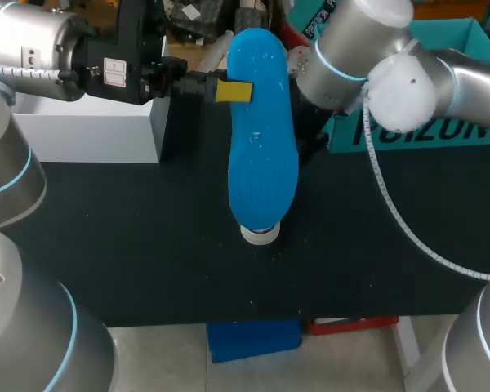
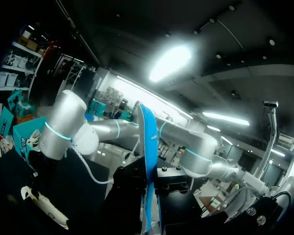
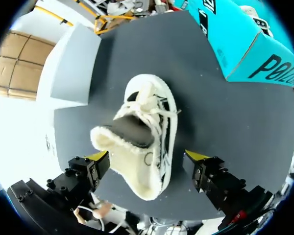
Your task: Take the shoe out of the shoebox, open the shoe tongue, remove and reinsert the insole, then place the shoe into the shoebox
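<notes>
A white box (image 1: 90, 131) is set on the dark table (image 1: 131, 245), well to the left of the shoe (image 3: 147, 142). The left gripper (image 1: 235, 91) is held up above the shoe, a little to its left. It is closed tight on the blue insole (image 1: 261, 139), near one end. One yellow fingertip (image 1: 233, 91) is pressed on the side that can be seen, and the other is hidden behind. The insole is lifted high over the shoe, so in the head view only a small white bit of the shoe (image 1: 260, 234) is seen past its lower end. In the left wrist view the insole (image 2: 148, 161) is seen from its thin edge, running out between the fingers.

The shoe is laid on its side on the table, with its dark mouth facing left and its laces loose. The right gripper (image 3: 147, 156) is hung right above the shoe. Its fingers (image 3: 99, 155) are spread wide, one on each side of the shoe, and nothing is held. A teal shoebox (image 3: 245, 44) is set on the table to the right of the shoe.
</notes>
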Available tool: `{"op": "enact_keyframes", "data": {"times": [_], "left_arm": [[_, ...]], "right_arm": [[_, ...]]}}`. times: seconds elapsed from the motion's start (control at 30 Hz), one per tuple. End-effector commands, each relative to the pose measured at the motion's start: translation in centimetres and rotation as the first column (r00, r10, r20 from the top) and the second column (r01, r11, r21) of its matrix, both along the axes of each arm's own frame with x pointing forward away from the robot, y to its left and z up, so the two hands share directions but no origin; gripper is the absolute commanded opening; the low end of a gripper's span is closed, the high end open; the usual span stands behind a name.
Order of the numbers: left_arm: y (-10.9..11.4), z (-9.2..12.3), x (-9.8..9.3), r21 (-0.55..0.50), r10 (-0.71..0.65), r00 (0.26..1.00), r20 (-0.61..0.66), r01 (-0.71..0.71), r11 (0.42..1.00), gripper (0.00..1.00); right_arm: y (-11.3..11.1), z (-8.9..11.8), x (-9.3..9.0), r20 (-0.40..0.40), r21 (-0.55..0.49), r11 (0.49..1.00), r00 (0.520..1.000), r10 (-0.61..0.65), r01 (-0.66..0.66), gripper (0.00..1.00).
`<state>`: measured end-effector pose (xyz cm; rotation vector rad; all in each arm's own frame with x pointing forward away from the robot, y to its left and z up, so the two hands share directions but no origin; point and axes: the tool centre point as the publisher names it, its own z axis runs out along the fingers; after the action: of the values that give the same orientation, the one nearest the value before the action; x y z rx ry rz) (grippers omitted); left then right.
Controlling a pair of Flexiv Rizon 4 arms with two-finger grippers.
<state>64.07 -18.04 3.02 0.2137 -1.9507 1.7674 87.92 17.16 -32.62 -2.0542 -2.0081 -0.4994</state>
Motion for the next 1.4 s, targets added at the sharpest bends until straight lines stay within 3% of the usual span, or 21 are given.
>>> {"op": "enact_keyframes", "data": {"times": [0.03,0.5,0.6,0.7,1.07,1.23,1.4], "left_arm": [[-0.2,-0.1,0.0,-0.001,0.002,1.0,0.001,-0.002,1.0,0.0],[-0.2,-0.1,0.0,-0.001,0.002,1.0,0.001,-0.002,1.0,0.0],[-0.2,-0.1,0.0,-0.001,0.002,1.0,0.001,-0.002,1.0,0.0],[-0.2,-0.1,0.0,-0.001,0.002,1.0,0.001,-0.002,1.0,0.0],[-0.2,-0.1,0.0,-0.001,0.002,1.0,0.001,-0.002,1.0,0.0],[-0.2,-0.1,0.0,-0.001,0.002,1.0,0.001,-0.002,1.0,0.0],[-0.2,-0.1,0.0,-0.001,0.002,1.0,0.001,-0.002,1.0,0.0]], "right_arm": [[-1.8,1.8,-1.3,0.118,0.241,0.967,0.992,0.052,-0.08,1.0],[-1.8,1.8,-1.3,0.118,0.241,0.967,0.992,0.052,-0.08,1.0],[-3.6,2.9,-2.9,0.131,0.299,0.954,0.991,-0.012,-0.028,1.0],[-4.2,4.2,-3.5,0.157,0.455,0.89,0.986,-0.049,-0.029,1.0],[-4.0,6.4,-4.0,0.158,0.625,0.778,0.986,-0.047,-0.063,1.0],[-4.2,6.8,-4.0,0.115,0.735,0.677,0.992,-0.059,-0.045,1.0],[-4.4,7.3,-4.0,0.106,0.759,0.65,0.992,-0.067,-0.037,1.0]]}}
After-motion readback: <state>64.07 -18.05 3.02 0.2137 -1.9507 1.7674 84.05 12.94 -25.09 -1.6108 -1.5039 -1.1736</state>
